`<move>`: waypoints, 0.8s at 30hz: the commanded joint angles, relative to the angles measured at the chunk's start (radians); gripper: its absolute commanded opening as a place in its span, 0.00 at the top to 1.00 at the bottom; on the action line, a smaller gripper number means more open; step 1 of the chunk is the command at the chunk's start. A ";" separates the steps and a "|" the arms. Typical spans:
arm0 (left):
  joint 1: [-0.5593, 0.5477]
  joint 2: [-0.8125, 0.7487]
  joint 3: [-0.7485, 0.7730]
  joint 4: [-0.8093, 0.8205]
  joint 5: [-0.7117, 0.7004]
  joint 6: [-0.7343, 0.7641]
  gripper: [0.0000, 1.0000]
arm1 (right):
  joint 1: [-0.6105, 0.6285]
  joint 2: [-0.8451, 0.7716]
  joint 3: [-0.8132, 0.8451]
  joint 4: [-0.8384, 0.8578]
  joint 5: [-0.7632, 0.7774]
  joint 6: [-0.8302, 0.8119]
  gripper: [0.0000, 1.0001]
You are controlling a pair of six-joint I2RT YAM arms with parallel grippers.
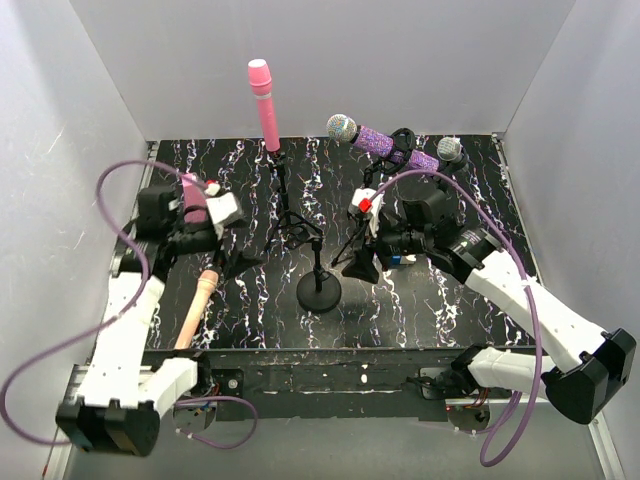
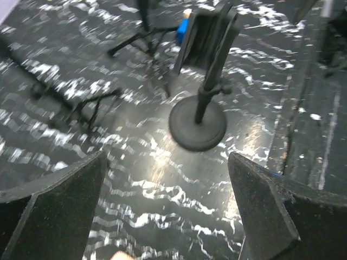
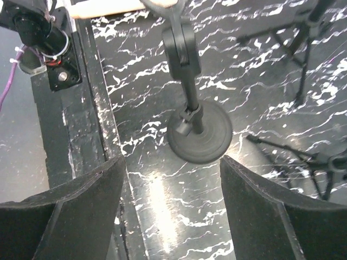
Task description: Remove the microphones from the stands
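Observation:
A peach microphone (image 1: 197, 308) lies flat on the black marbled table at the left; its tip shows at the bottom edge of the left wrist view (image 2: 122, 255). High up, beyond its far end and to the right, hangs my left gripper (image 1: 228, 258), open and empty (image 2: 167, 162). The round-base stand (image 1: 319, 290) stands in the middle with nothing in its clip (image 3: 179, 42). My right gripper (image 1: 358, 262) is to the right of that stand, open with nothing between its fingers (image 3: 172, 160). Both wrist views look at the stand's base (image 2: 198, 127) (image 3: 199, 138).
A pink microphone (image 1: 264, 103) stands upright on a tripod stand (image 1: 283, 215) at the back. A purple glitter microphone (image 1: 385, 142) sits tilted on another tripod stand at the back right. White walls enclose the table; its front edge (image 1: 330, 360) runs by the arm bases.

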 commanded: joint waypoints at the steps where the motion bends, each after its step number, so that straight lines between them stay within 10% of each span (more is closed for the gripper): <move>1: -0.136 0.152 0.121 0.010 0.123 0.061 0.06 | -0.003 -0.028 -0.041 -0.014 -0.010 0.040 0.23; 15: -0.417 0.375 0.314 -0.127 -0.004 0.205 0.11 | 0.000 -0.077 -0.123 0.026 -0.030 0.039 0.23; 24: -0.484 0.353 0.297 0.012 -0.139 0.048 0.41 | 0.000 -0.006 -0.130 0.083 -0.079 0.121 0.24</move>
